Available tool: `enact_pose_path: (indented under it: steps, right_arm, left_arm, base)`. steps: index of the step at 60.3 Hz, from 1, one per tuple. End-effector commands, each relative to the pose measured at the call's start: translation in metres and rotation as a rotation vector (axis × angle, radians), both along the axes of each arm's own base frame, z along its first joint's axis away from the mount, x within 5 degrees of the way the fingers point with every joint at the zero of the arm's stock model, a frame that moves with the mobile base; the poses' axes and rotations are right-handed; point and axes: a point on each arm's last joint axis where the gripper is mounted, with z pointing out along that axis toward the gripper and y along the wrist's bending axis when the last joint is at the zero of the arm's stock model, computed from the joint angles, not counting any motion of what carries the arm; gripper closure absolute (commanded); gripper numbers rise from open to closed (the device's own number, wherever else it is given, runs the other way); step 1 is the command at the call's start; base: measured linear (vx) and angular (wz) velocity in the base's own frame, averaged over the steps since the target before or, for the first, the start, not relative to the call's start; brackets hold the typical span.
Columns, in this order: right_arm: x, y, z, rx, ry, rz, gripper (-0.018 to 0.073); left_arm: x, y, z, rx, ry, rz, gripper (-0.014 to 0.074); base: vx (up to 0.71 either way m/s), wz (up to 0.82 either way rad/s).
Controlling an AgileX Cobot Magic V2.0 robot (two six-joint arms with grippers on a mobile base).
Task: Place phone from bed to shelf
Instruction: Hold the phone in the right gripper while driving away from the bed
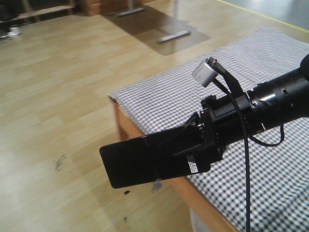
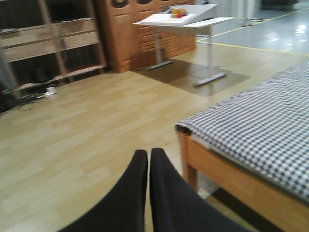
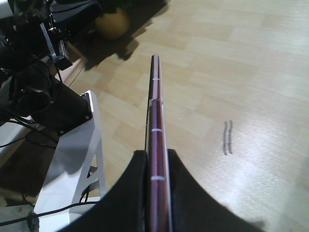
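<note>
Exterior front-facing view: the right gripper was clamped on one end of the phone, holding it in the air over the floor, just off the corner of the bed. Left wrist view: the left gripper was closed on nothing, and a wooden shelf stood well apart across the floor. Right wrist view: the phone sat edge-on between the fingers. I judged this the carry step; the next move called for taking the phone to the shelf and releasing it there.

white desk | wooden cabinet | plank floor | yellowish pot, perhaps
</note>
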Motion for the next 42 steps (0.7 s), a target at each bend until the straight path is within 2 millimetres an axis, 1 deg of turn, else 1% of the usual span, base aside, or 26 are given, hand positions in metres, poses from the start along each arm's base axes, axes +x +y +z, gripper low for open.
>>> enact_pose_path:
  steps: [1, 42]
  right_arm:
    - [-0.0119, 0.0011, 0.0226, 0.097, -0.007, 0.054, 0.056]
    - [-0.0119, 0.0011, 0.0226, 0.097, -0.007, 0.054, 0.056]
  left_arm:
    - [-0.0013, -0.0005, 0.0157, -0.004, -0.108, -0.004, 0.0596]
    - [-0.0013, -0.0005, 0.0157, -0.004, -0.108, -0.004, 0.0596]
  base:
    - [-0.18, 0.7]
    - [-0.17, 0.67]
